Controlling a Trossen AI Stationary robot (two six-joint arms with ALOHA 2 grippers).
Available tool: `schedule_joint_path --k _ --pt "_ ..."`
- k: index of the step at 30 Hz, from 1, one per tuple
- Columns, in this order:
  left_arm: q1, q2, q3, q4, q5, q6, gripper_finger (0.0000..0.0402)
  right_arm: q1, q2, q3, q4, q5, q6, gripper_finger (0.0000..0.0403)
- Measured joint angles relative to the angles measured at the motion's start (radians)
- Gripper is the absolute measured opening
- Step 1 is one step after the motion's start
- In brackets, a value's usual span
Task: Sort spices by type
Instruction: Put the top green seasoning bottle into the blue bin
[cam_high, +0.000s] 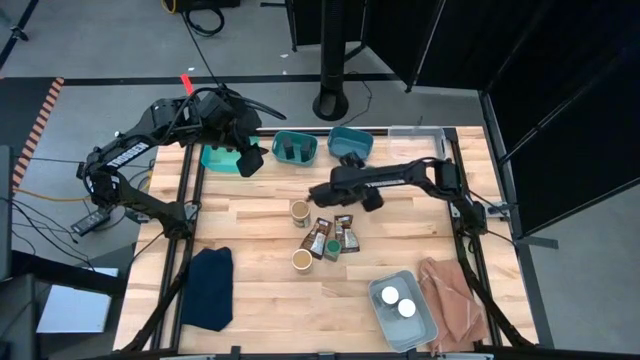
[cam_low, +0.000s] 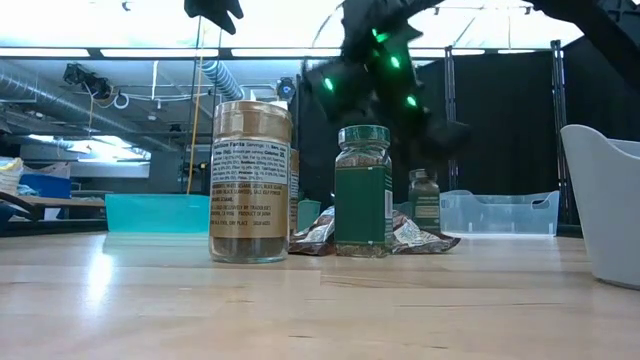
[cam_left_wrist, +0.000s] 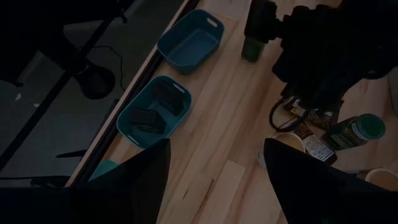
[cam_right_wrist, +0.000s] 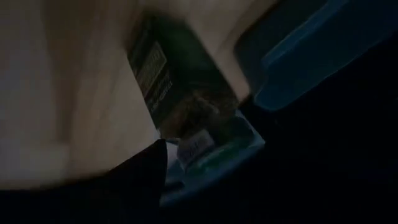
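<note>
My right gripper (cam_high: 350, 170) holds a green-lidded spice jar (cam_left_wrist: 250, 50) by its lid end beside an empty teal bin (cam_left_wrist: 189, 40). The low view shows this jar hanging from the gripper. The right wrist view is blurred, with the lid (cam_right_wrist: 211, 152) beside one finger (cam_right_wrist: 134, 177). My left gripper (cam_left_wrist: 214, 180) waits open and empty, high over the far left. Two tan-topped jars (cam_high: 300, 210) (cam_high: 302, 259), brown packets (cam_high: 322, 238) and another green-lidded jar (cam_low: 363, 190) stand mid-table.
A second teal bin (cam_high: 295, 148) at the far edge holds black jars. A third teal bin (cam_high: 222, 157) sits below my left gripper. A pale bin (cam_high: 425, 320) near the front right holds two white-lidded jars. A dark blue cloth (cam_high: 210, 285) lies front left and a brown bag (cam_high: 452, 300) front right.
</note>
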Motion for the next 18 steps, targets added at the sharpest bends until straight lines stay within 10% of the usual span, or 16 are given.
schedule_joint_path --k 9,18 --pt "0.000 0.000 0.000 0.000 0.000 0.000 0.0264 -0.079 -0.022 0.276 0.003 -0.333 0.278 0.0267" --pt "0.000 0.000 0.000 -0.001 0.012 -0.002 0.0264 -0.192 -0.242 0.211 0.001 -0.588 0.289 0.0267"
